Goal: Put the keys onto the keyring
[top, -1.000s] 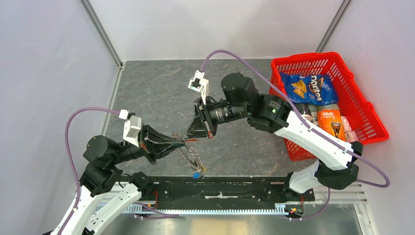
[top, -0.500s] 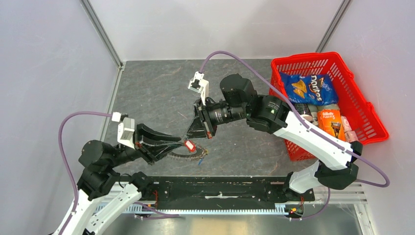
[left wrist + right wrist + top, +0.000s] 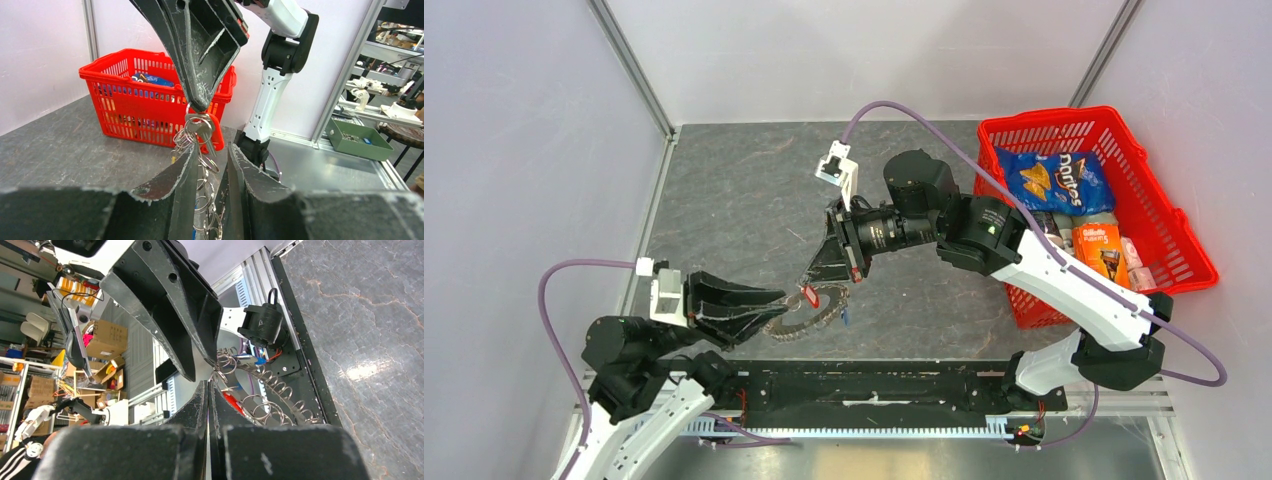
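Note:
The keyring (image 3: 805, 328), a grey ring hung with many small wire loops, sits between my two grippers near the table's front edge. My left gripper (image 3: 776, 305) is part open at its left side; in the left wrist view the loops (image 3: 214, 172) run between its nearly closed fingers (image 3: 186, 172). My right gripper (image 3: 812, 283) comes down from above, shut on a silver key (image 3: 201, 125) at the ring's top, with the ring's loops (image 3: 272, 400) just past its tips (image 3: 208, 384). A red tag (image 3: 809, 296) and a blue tag (image 3: 845, 318) hang from the ring.
A red basket (image 3: 1192, 268) with a chips bag and boxes stands at the right; it also shows in the left wrist view (image 3: 131, 111). The black base rail (image 3: 874, 385) runs along the near edge. White walls close the left, back and right.
My left arm has turned and shifted slightly. The keyring has swung from hanging to lying flatter, and the red tag has come into view. My right gripper has barely moved.

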{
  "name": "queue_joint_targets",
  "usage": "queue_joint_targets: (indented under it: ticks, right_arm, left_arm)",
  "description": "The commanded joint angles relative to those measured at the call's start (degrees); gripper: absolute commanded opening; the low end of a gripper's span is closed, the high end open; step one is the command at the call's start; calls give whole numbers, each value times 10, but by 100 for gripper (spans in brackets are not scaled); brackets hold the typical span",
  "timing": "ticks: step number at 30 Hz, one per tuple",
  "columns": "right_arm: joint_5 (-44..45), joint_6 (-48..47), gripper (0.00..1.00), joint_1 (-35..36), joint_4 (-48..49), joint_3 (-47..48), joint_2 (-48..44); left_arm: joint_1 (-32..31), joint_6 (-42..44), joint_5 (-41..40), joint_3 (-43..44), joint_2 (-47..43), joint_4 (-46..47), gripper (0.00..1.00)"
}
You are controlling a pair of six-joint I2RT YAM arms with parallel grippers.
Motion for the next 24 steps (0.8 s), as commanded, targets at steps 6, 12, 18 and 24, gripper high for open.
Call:
queue_joint_targets:
  ticks: [6,12,18,24]
  right_arm:
    - [42,47,0,0,51,26,-15]
    - [80,48,0,-2,50,24,-11]
    - [96,51,0,-3,54,30,-6]
    - [123,53,0,-4,54,32,-8]
  left_arm:
    - [1,-51,30,-42,2,134,35]
    - [1,-62,37,-42,-6,137,34]
    - [1,-77,41,-49,-5,143,33]
    - [1,-113,45,-87,4,202,33]
